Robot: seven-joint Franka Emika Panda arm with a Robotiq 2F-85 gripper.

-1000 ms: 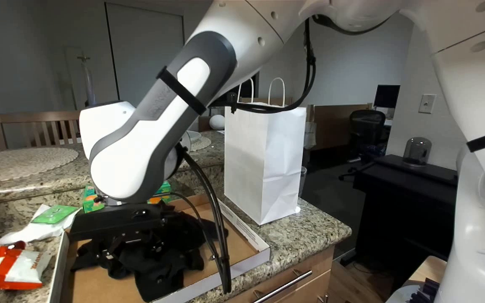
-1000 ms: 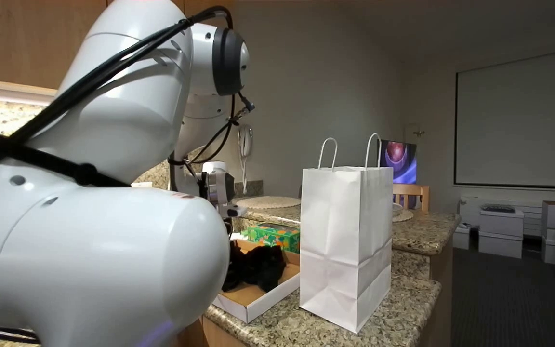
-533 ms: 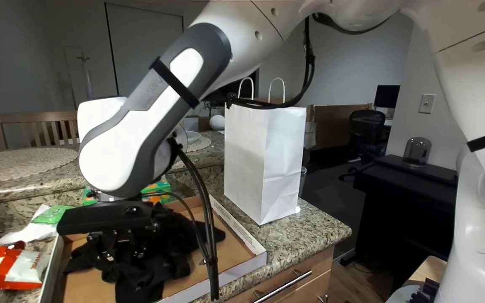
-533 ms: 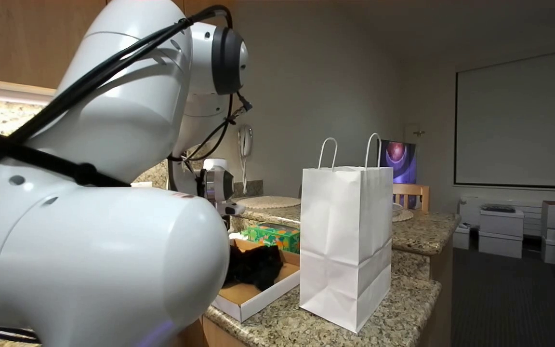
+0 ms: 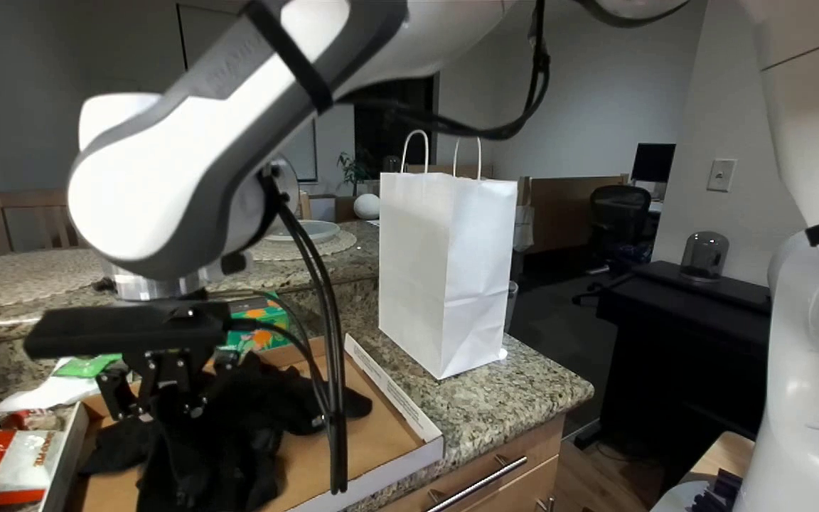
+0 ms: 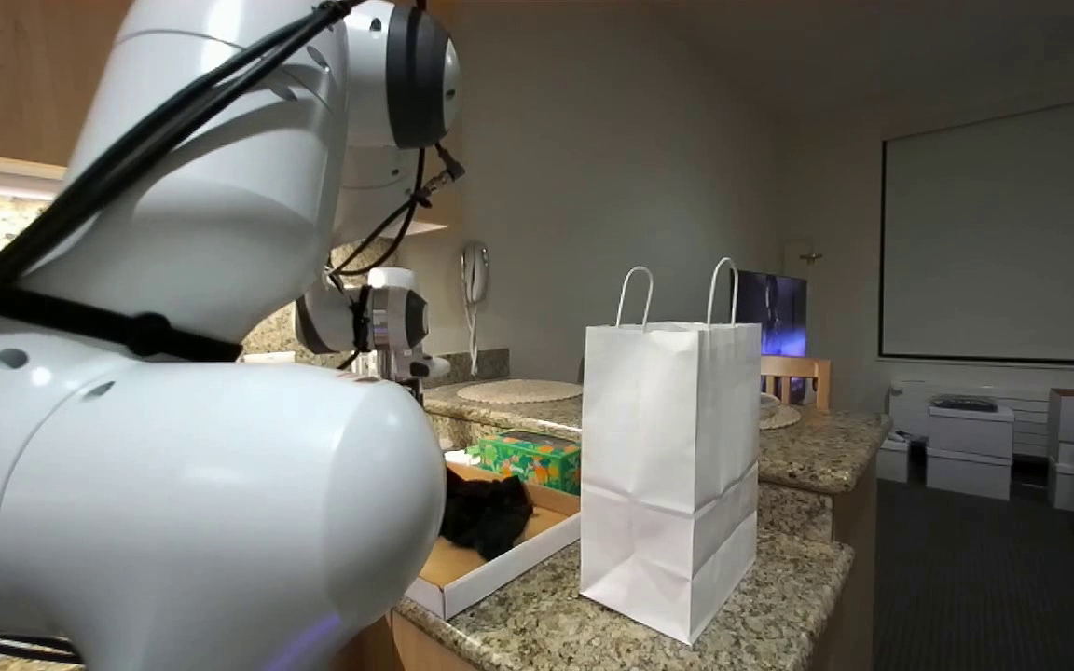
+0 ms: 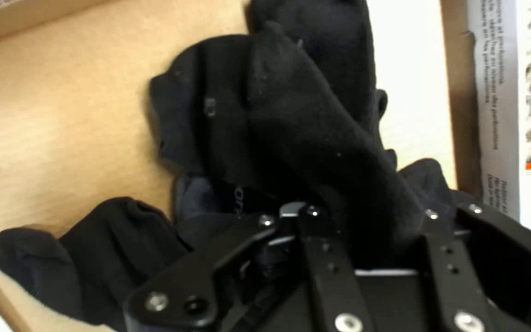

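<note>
Since one black sock is pinched between the fingers of the gripper, the relation that matters is the line in which its loose length is carried from them. By one end the cloth is gripped, with the very fingertips hidden in dark folds; in the wrist view the long axis is slanted from the fingers toward the upper edge, leaning away from the printed wall of the box. In an exterior view the cloth is hung below the gripper, over the left part of the box; whether it is clear of the rest cannot be told.

Beneath and beside it, a heap of black socks is spread across the box floor, and another sock is stretched toward the wall opposite the printed one.

Just outside the left edge, a packet is seen, with a green pouch laid on white paper farther along. Past the back edge, a patterned carton is partly covered by cables. Beyond the right edge, well apart from the gripper, a white bag is stood upright near the corner of the counter, as is shown in both exterior views.
</note>
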